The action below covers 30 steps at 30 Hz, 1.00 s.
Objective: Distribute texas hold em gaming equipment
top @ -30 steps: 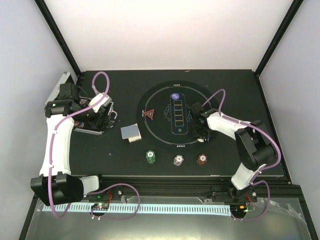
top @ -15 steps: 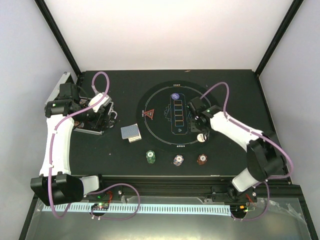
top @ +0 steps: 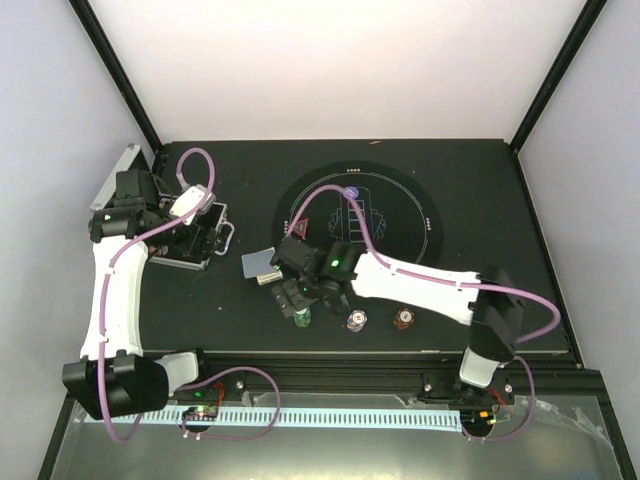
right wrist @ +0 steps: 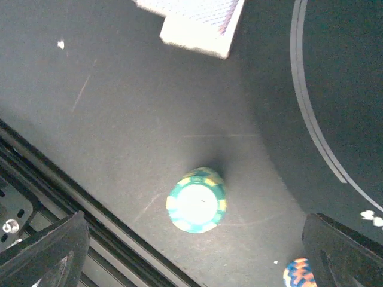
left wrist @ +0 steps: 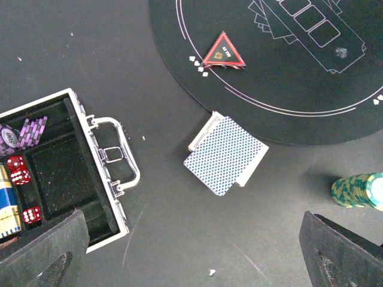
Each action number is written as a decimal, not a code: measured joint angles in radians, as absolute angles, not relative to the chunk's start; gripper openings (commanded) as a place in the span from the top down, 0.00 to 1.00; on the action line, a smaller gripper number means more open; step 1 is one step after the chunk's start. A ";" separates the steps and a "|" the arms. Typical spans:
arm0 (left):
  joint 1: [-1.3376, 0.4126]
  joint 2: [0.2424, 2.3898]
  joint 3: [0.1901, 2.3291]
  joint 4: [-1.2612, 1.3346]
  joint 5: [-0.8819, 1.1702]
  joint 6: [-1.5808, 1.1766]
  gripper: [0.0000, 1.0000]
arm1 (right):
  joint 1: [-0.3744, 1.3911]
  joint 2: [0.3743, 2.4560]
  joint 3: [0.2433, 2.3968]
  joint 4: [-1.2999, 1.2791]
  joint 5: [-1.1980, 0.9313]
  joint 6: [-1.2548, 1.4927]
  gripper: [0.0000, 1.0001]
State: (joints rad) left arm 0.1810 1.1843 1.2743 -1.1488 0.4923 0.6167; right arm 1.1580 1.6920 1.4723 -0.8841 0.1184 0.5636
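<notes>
Fingers (right wrist: 45,254) spread wide above green chips (right wrist: 197,207).

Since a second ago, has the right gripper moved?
Yes. The right gripper swung left across the mat, from its right side to above the green chips, just off the mat's near-left rim, by the cards.

Right arm swinging across to the left

The right arm (top: 420,281) is leaving the mat's (top: 400,190) right side and reaching near-left over the green chip stack (right wrist: 196,207) on the tabletop, its jaws spreading wide.
</notes>
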 measured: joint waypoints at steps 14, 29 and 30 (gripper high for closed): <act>0.211 1.184 1.271 -1.147 0.488 0.606 0.01 | 1.201 1.868 1.521 -0.930 0.054 0.554 0.19; 0.215 1.190 1.275 -1.147 0.502 0.604 0.01 | 1.205 1.932 1.522 -0.929 0.046 0.550 0.35; 0.215 1.191 1.275 -1.146 0.502 0.604 0.01 | 1.205 1.932 1.522 -0.929 0.047 0.548 0.35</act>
State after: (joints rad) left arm 0.2150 1.1912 1.2751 -1.1461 0.5022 0.6041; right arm 1.2049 1.9324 1.5219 -0.9291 0.0471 0.5484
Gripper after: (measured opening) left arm 0.989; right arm 0.662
